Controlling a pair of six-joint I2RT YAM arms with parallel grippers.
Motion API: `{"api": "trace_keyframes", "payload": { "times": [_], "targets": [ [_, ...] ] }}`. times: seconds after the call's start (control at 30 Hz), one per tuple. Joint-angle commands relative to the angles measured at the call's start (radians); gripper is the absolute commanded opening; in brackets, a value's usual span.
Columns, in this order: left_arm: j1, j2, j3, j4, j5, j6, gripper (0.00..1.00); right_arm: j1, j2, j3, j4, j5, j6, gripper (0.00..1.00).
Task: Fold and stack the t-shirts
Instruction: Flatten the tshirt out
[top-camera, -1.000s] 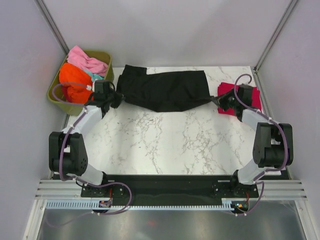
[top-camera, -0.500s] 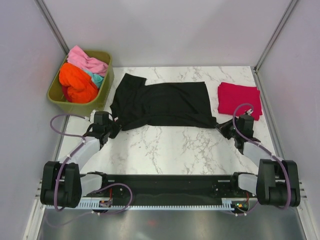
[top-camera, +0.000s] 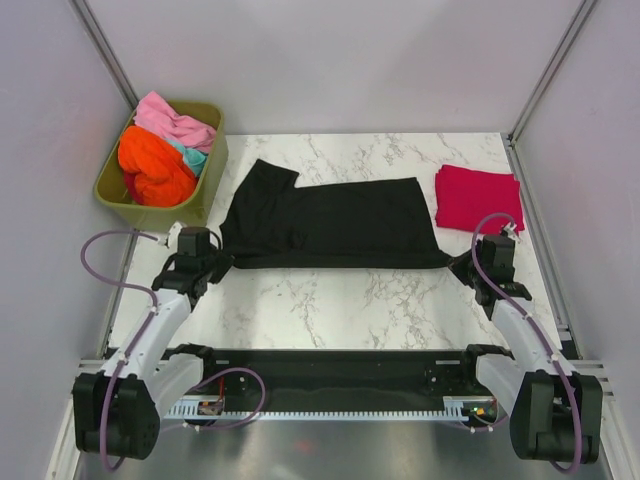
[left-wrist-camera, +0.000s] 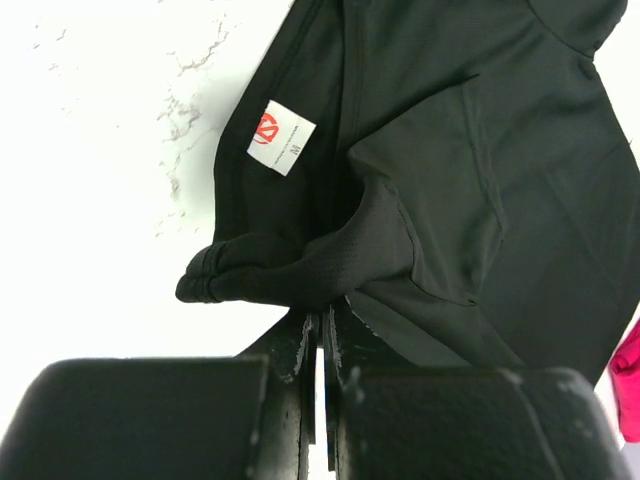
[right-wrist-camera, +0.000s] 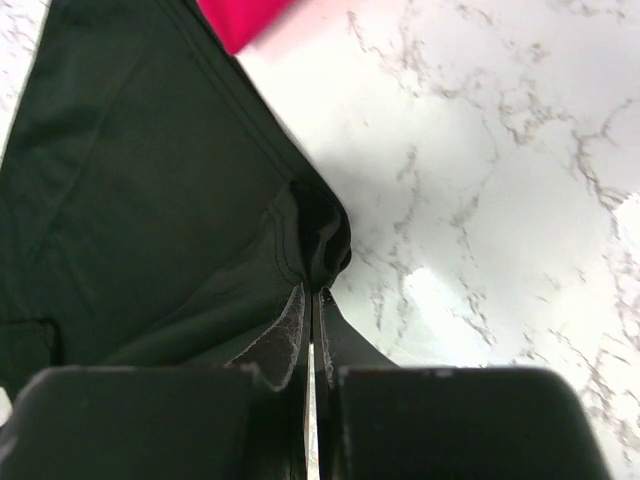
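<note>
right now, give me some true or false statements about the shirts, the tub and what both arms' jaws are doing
1. The left arm's jaws are shut on the black t-shirt. True.
2. The crimson t-shirt lies in the olive-green tub. False: it lies folded on the table, to the right of the black one.
3. The right arm's jaws are open and empty. False: they are shut on a corner of the black t-shirt.
4. An orange shirt and a pink shirt sit in the tub. True.
5. The black t-shirt shows a white label with a red mark. True.
</note>
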Motion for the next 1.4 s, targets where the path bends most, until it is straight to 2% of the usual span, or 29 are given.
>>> {"api": "trace_keyframes", "payload": {
  "times": [0.0, 0.27, 0.3, 0.33, 0.37, 0.4, 0.43, 0.47, 0.5, 0.6, 0.7, 0.83, 0.93, 1.0, 1.07, 1.2, 1.37],
  "targets": [
    [0.0, -0.065, 0.025, -0.092, -0.068, 0.048, 0.02, -0.003, -0.011, 0.022, -0.054, 0.065, -0.038, 0.03],
    [0.0, -0.256, -0.101, -0.163, -0.056, 0.005, 0.09, -0.003, -0.119, -0.047, -0.078, 0.074, -0.034, 0.08],
    [0.0, -0.292, -0.113, -0.202, -0.063, -0.006, 0.21, -0.003, -0.137, -0.052, -0.089, 0.074, -0.034, 0.11],
    [0.0, -0.309, -0.114, -0.235, -0.083, -0.041, 0.31, -0.003, -0.172, -0.058, -0.097, 0.074, -0.037, 0.2],
    [0.0, -0.325, -0.114, -0.256, -0.091, -0.052, 0.48, -0.003, -0.187, -0.058, -0.104, 0.076, -0.035, 0.27],
    [0.0, -0.337, -0.107, -0.272, -0.094, -0.058, 0.61, -0.001, -0.201, -0.06, -0.12, 0.077, -0.038, 0.32],
    [0.0, -0.363, -0.104, -0.294, -0.097, -0.058, 0.82, -0.003, -0.215, -0.055, -0.127, 0.077, -0.04, 0.37],
    [0.0, -0.374, -0.098, -0.302, -0.099, -0.055, 0.87, -0.003, -0.238, -0.049, -0.138, 0.08, -0.043, 0.41],
    [0.0, -0.383, -0.085, -0.315, -0.102, -0.051, 0.99, -0.003, -0.246, -0.045, -0.153, 0.081, -0.047, 0.45],
    [0.0, -0.403, -0.039, -0.35, -0.119, -0.028, 1.0, -0.003, -0.261, -0.003, -0.186, 0.097, -0.06, 0.53],
    [0.0, -0.399, 0.018, -0.359, -0.117, 0.035, 1.0, -0.003, -0.247, 0.064, -0.184, 0.076, -0.083, 0.57],
    [0.0, -0.328, 0.104, -0.318, -0.088, 0.121, 0.99, 0.002, -0.134, 0.153, -0.146, 0.018, -0.1, 0.55],
    [0.0, -0.239, 0.155, -0.247, -0.038, 0.16, 0.99, 0.028, -0.004, 0.244, -0.109, -0.019, -0.12, 0.52],
    [-0.001, -0.158, 0.169, -0.145, 0.031, 0.181, 0.99, 0.055, 0.1, 0.319, -0.095, -0.004, -0.132, 0.52],
    [-0.006, -0.094, 0.184, -0.074, 0.058, 0.181, 0.98, 0.106, 0.173, 0.368, -0.083, 0.034, -0.139, 0.51],
    [-0.019, 0.147, 0.282, 0.032, 0.107, 0.18, 0.97, 0.166, 0.396, 0.535, -0.071, 0.128, -0.161, 0.5],
    [-0.081, 0.367, 0.487, 0.058, 0.033, 0.203, 0.96, 0.203, 0.604, 0.71, -0.071, 0.198, -0.178, 0.5]
  ]
}}
